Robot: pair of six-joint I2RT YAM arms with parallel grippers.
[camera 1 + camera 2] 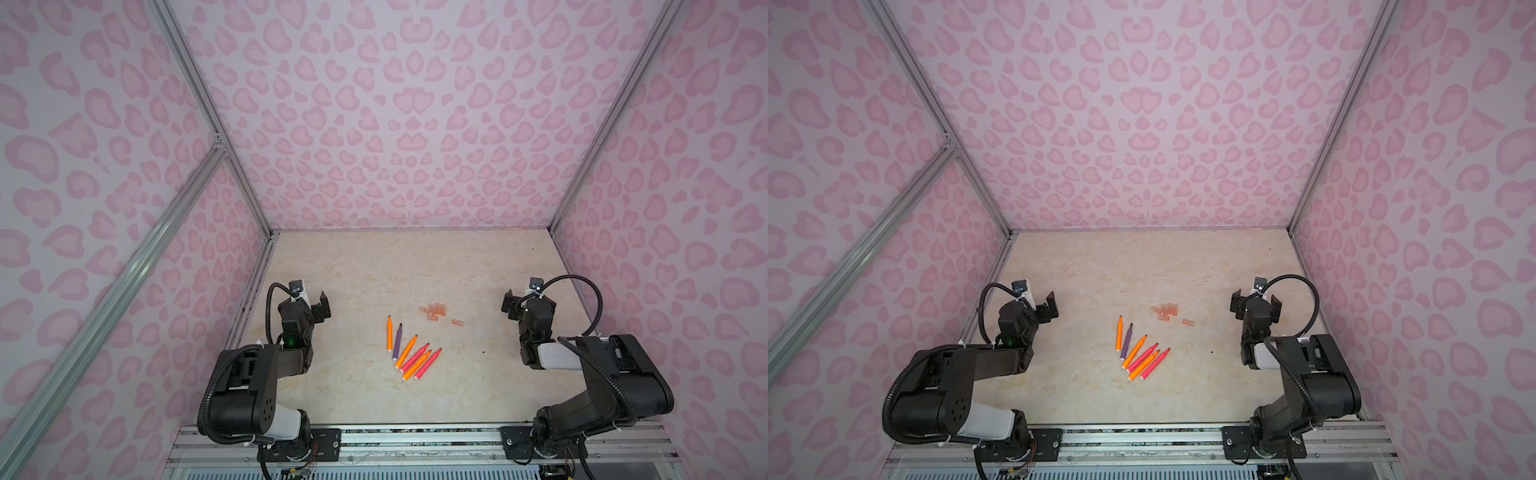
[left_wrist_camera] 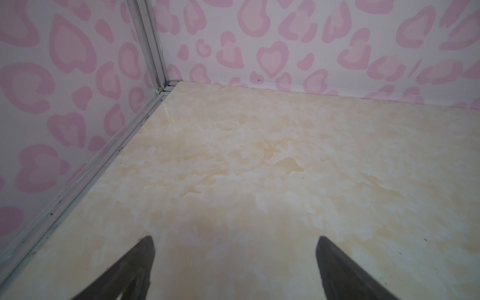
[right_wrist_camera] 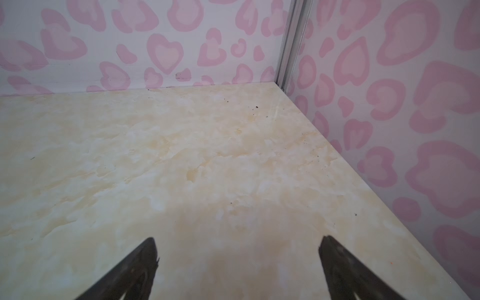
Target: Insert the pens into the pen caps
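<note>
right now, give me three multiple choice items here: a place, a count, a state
1. Where do the short translucent pale orange-pink plastic pen caps lie relative to the slim marker pens?
A) beyond them, toward the robot's right
B) on top of them
C) inside a box
2. How many pens are purple?
A) three
B) one
C) none
3. The left gripper and right gripper are:
A) shut on pens
B) shut on caps
C) open, empty

1 A: both top views show them beyond and right of the pens.
2 B: one purple pen among orange and pink-red.
3 C: wrist views show jaws spread, nothing between.
</note>
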